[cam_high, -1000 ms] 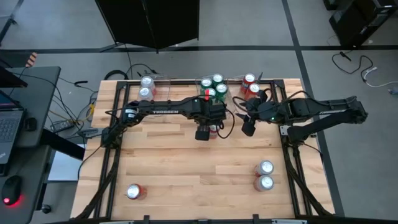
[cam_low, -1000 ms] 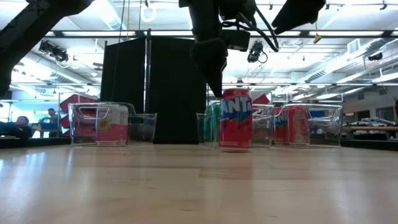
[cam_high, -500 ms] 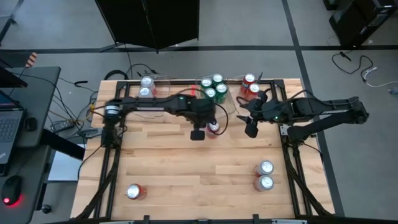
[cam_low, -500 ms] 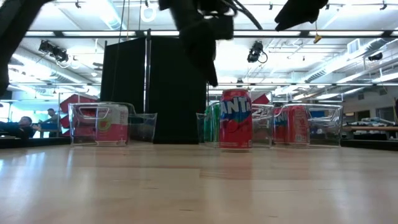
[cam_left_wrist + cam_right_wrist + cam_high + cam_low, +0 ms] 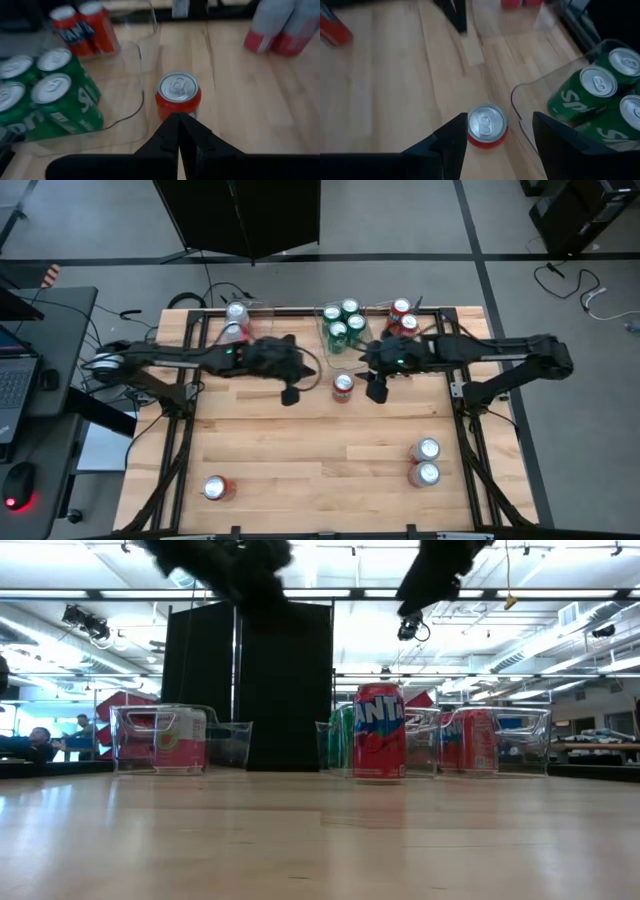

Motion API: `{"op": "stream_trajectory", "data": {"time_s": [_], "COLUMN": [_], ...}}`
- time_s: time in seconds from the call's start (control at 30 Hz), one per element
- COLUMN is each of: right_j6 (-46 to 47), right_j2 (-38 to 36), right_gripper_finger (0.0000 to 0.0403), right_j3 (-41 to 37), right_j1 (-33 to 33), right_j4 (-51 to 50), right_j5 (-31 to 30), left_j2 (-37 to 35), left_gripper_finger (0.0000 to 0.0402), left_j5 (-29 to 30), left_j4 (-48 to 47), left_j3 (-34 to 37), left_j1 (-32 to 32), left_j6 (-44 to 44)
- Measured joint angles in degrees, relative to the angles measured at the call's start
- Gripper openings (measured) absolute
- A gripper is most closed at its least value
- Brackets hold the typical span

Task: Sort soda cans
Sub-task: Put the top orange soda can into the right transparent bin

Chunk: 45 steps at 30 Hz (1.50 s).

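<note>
A red soda can (image 5: 343,385) (image 5: 178,95) (image 5: 487,125) (image 5: 379,730) stands upright on its base on the wooden table, just in front of the middle clear bin. My left gripper (image 5: 290,393) (image 5: 178,120) hangs shut and empty to the can's left, raised off the table. My right gripper (image 5: 377,389) (image 5: 500,118) hovers open just right of the can, above it, touching nothing. Green cans (image 5: 343,323) fill the middle bin, red cans (image 5: 402,317) the right bin, silver-white cans (image 5: 235,321) the left bin.
Three clear bins line the far edge, the middle bin's wall (image 5: 142,75) close beside the standing can. Two silver-white cans (image 5: 426,462) stand near the right front, and one red can (image 5: 216,488) stands near the left front. Bare wood (image 5: 320,450) lies between them.
My left gripper has drawn back from the red can toward the table's left edge and tipped up from pointing down to a slant. The red can has stayed upright where it was. My right gripper has moved toward the table's left, closer to that can.
</note>
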State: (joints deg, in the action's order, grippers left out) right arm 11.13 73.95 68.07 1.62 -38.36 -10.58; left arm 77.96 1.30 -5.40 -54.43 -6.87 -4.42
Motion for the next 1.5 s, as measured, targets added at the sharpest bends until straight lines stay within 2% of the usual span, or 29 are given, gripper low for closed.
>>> {"op": "stream_trajectory", "data": {"time_s": [0.2,0.4,0.57,0.8,1.13,1.5], "right_j6": [-5.67,-12.54,-14.3,-19.59,-21.85,-22.23], "right_j2": [11.05,20.95,27.92,33.96,36.7,36.64], "right_gripper_finger": [0.0219,0.0269,0.0316,0.0346,0.0336,0.0278], "right_j3": [11.41,21.24,26.64,30.24,30.43,30.43], "right_j1": [0.16,0.88,2.35,3.75,4.86,5.01], "right_j4": [-11.69,-20.35,-25.64,-29.1,-29.41,-28.63], "right_j5": [0.27,4.11,10.99,10.5,10.35,10.81], "left_j2": [-10.62,-18.63,-23.03,-25.57,-25.63,-25.63], "left_gripper_finger": [0.0011,0.0011,0.0011,0.0012,0.0012,0.0012], "left_j5": [0.39,2.12,2.23,2.54,2.91,3.14], "left_j4": [7.91,7.01,7.3,7.24,7.3,6.83], "left_j3": [11.35,17.15,20.67,23.83,24.8,24.8], "left_j1": [0.04,0.04,0.07,0.07,0.07,0.07], "left_j6": [0.21,0.23,0.28,0.41,0.35,0.3]}}
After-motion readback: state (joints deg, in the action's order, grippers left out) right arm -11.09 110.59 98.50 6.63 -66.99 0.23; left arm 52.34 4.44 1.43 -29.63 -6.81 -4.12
